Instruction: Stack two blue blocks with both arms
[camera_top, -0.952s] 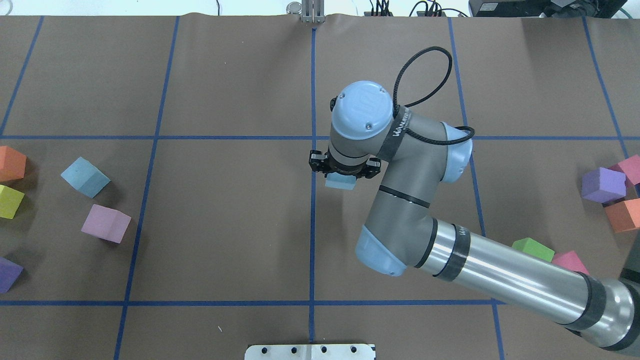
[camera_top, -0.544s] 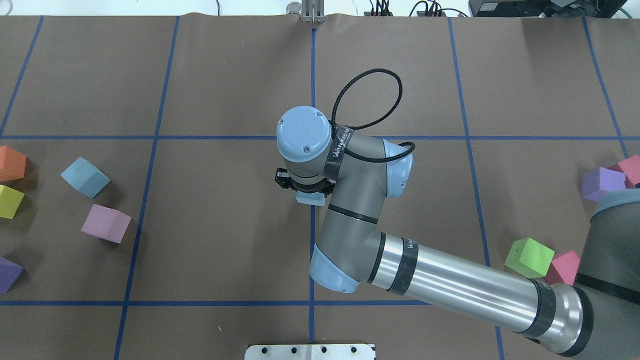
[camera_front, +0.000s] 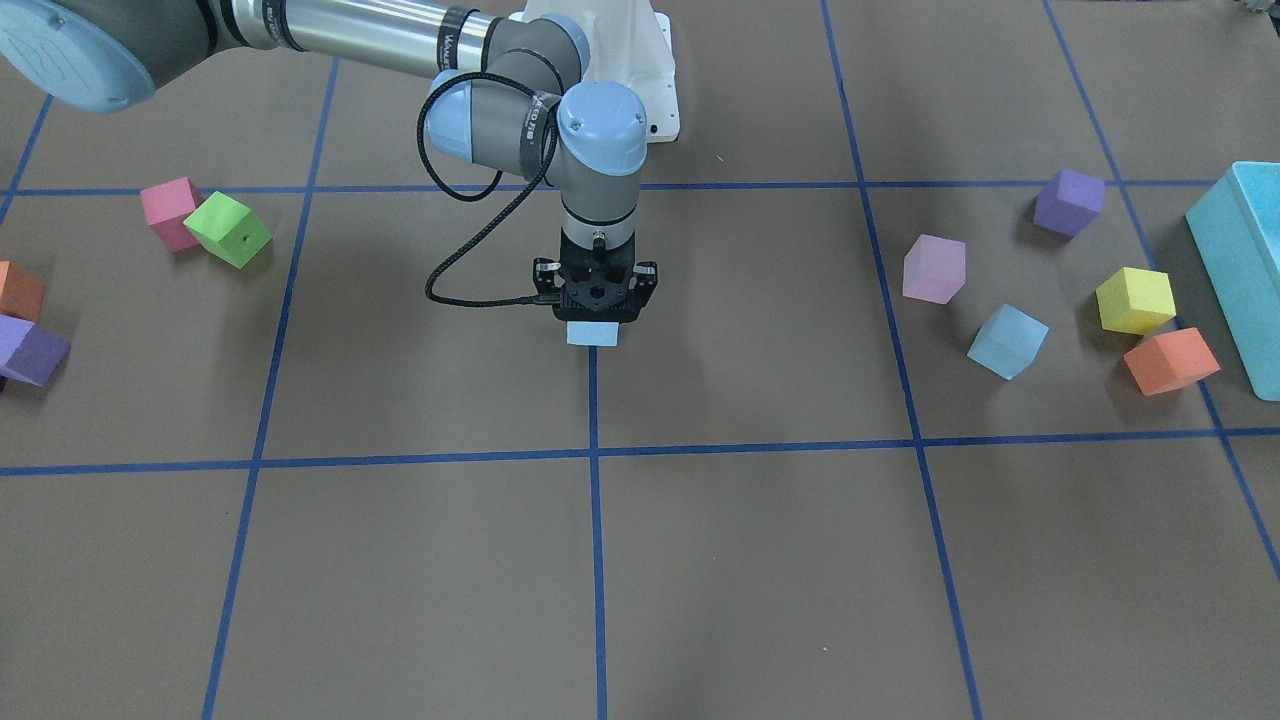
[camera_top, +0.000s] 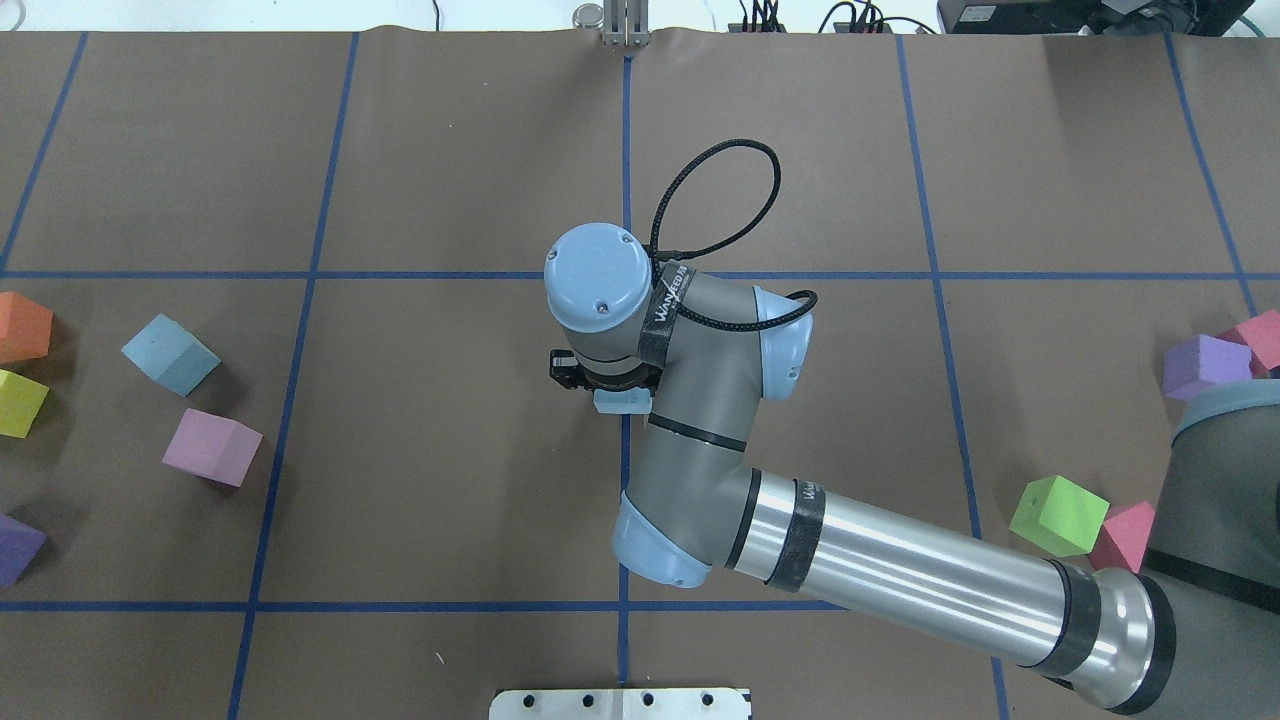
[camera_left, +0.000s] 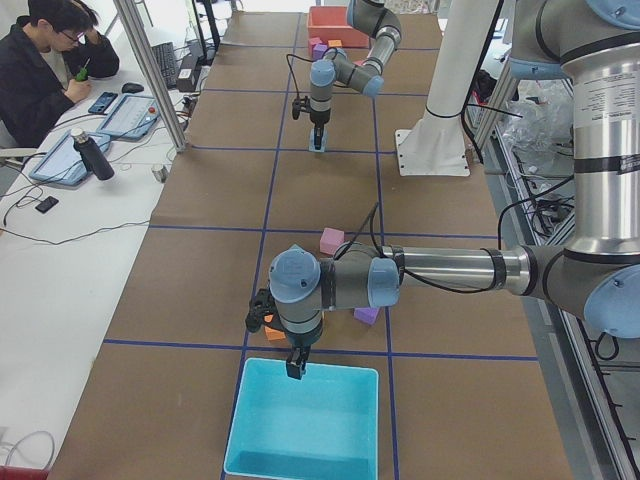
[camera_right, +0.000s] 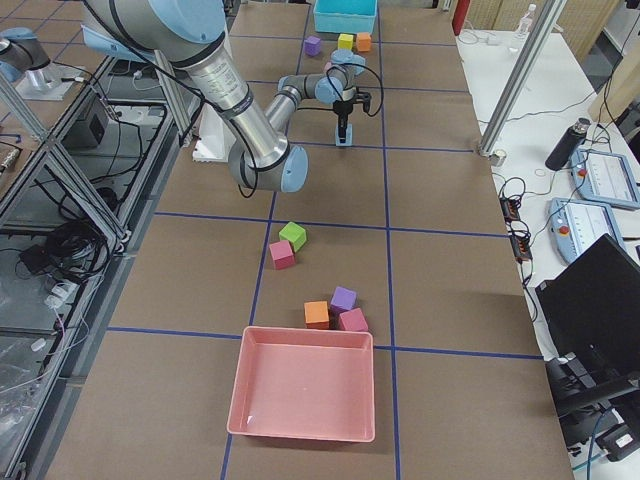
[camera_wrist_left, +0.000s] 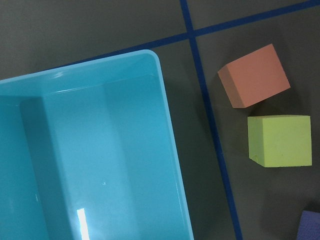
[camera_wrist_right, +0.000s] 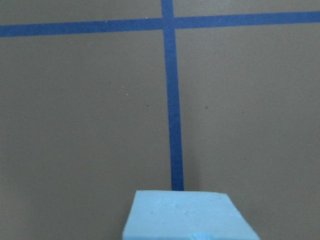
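My right gripper (camera_front: 594, 318) is shut on one pale blue block (camera_front: 593, 334) and holds it low over the table's centre line; I cannot tell if it touches the paper. From overhead the wrist covers most of the right gripper (camera_top: 606, 384), and only an edge of the block (camera_top: 622, 401) shows. The block fills the bottom of the right wrist view (camera_wrist_right: 190, 216). The second blue block (camera_top: 170, 353) lies loose at the far left of the table, also seen in the front view (camera_front: 1007, 341). My left gripper (camera_left: 295, 365) hangs over the turquoise bin's near rim; I cannot tell if it is open.
The turquoise bin (camera_wrist_left: 100, 160) stands at the left end. Orange (camera_top: 20, 326), yellow (camera_top: 18, 403), lilac (camera_top: 212, 447) and purple (camera_top: 15, 548) cubes lie around the loose blue block. Green (camera_top: 1058, 515), pink (camera_top: 1128, 535) and purple (camera_top: 1205, 368) cubes lie at the right. A pink tray (camera_right: 303, 395) stands at the right end.
My right arm has carried the blue block leftward, from right of the centre line onto it. In the last half second it has barely moved. The loose cubes have not moved.
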